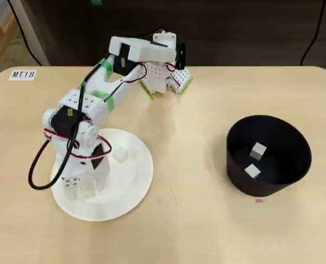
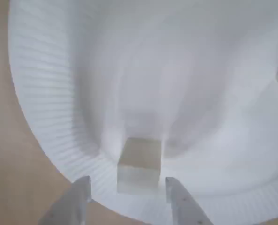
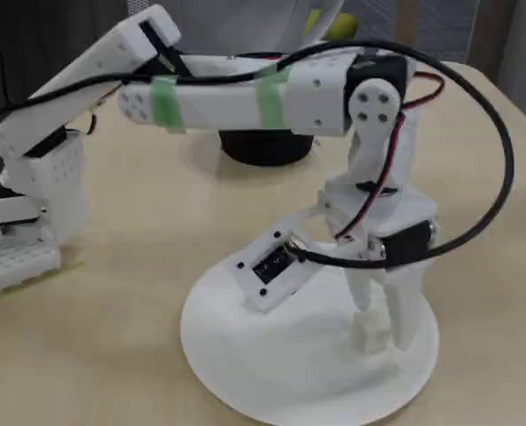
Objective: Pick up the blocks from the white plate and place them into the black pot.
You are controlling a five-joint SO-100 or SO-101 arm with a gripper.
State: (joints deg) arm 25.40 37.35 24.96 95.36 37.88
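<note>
Pick step in hand: gripper [image 2: 128, 187] down over the white plate [image 1: 138, 184], jaws open and straddling a block [image 2: 139, 164] near the plate's 6 o'clock rim in the wrist view, not yet pinched. Another block [image 1: 119, 155] sits at about 1 o'clock on the plate in the overhead view. Next: close squarely, lift, carry right to the black pot [image 1: 294, 165], which already holds two blocks [image 1: 258, 150]. Light wooden table [image 1: 195, 110], label [image 1: 23, 74] at 10 o'clock, dark wall behind.

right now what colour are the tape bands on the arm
Green, seen best in the fixed view: two tape bands wrapped around the white arm link.
</note>
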